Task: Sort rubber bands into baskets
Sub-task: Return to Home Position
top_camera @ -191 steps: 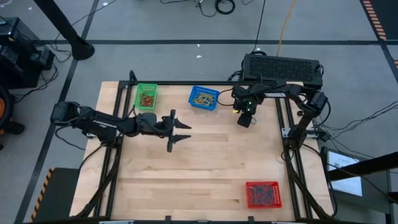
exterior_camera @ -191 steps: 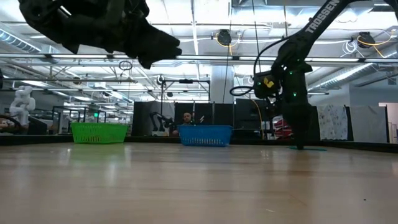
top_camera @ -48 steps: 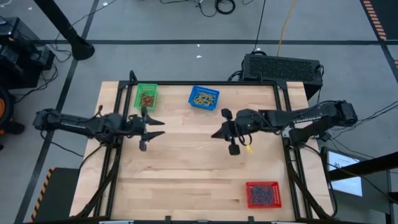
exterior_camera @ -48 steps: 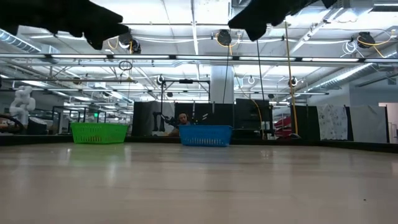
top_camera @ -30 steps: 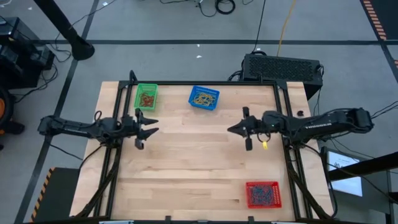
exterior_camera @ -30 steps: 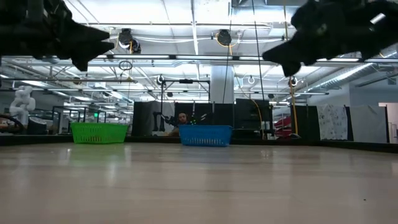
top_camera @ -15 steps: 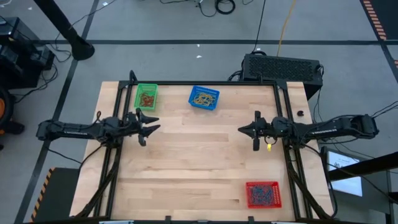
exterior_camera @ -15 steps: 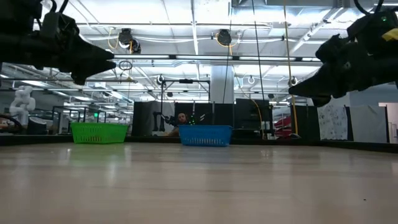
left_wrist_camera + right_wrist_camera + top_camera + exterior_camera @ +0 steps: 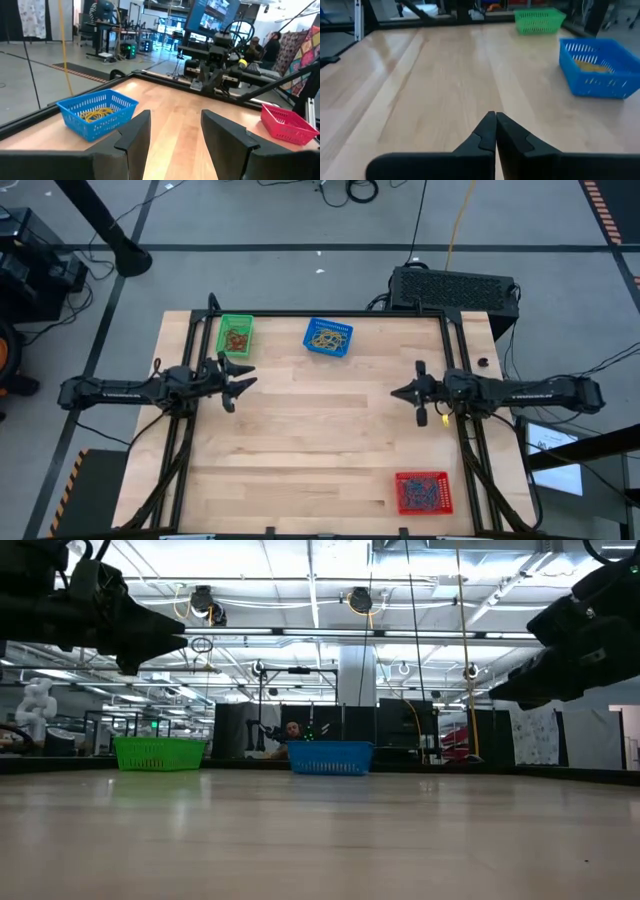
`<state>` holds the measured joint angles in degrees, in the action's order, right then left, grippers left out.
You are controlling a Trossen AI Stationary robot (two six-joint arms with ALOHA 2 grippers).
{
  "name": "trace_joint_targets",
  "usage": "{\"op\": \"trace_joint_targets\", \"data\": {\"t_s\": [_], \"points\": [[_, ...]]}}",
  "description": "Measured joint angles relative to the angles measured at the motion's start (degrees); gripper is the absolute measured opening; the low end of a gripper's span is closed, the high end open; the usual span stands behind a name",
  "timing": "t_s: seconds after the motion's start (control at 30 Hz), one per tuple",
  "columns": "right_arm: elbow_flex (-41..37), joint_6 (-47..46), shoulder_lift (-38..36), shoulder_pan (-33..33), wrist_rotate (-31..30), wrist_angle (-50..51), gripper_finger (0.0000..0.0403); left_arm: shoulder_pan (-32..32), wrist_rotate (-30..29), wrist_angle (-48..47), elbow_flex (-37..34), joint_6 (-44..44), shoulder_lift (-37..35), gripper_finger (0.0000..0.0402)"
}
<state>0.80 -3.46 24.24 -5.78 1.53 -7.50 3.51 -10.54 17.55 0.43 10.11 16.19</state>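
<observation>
Three baskets stand on the wooden table. The green basket (image 9: 235,336) at the far left holds reddish rubber bands (image 9: 237,339). The blue basket (image 9: 327,337) at the far middle holds yellow rubber bands (image 9: 326,334). The red basket (image 9: 423,492) sits at the near right with bands inside. My left gripper (image 9: 243,383) hovers open at the table's left edge, level, pointing right, with nothing between its fingers (image 9: 135,137). My right gripper (image 9: 395,392) hovers shut and empty near the right edge, pointing left; in its wrist view the fingertips (image 9: 495,125) meet.
A black vented box (image 9: 455,288) stands behind the table's far right corner. Black frame rails (image 9: 455,360) run along the table's sides. The middle of the tabletop (image 9: 320,430) is bare wood. A person (image 9: 292,730) shows far off in the room.
My right gripper has drawn back toward the table's right edge and risen higher, now closed and empty. The baskets have not moved.
</observation>
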Motion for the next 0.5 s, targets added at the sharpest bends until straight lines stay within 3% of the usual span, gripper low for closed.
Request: {"op": "trace_joint_targets", "data": {"t_s": [0.33,0.5], "points": [[0.0,7.7,-7.2,0.0,-0.2,5.4,0.0003,0.0,0.0,-0.1,0.0,0.0,0.0,0.0182],[0.0,-3.4,-7.3,0.0,-1.4,6.3,0.0004,0.0,-0.1,-0.1,0.0,0.0,0.0,0.0182]]}}
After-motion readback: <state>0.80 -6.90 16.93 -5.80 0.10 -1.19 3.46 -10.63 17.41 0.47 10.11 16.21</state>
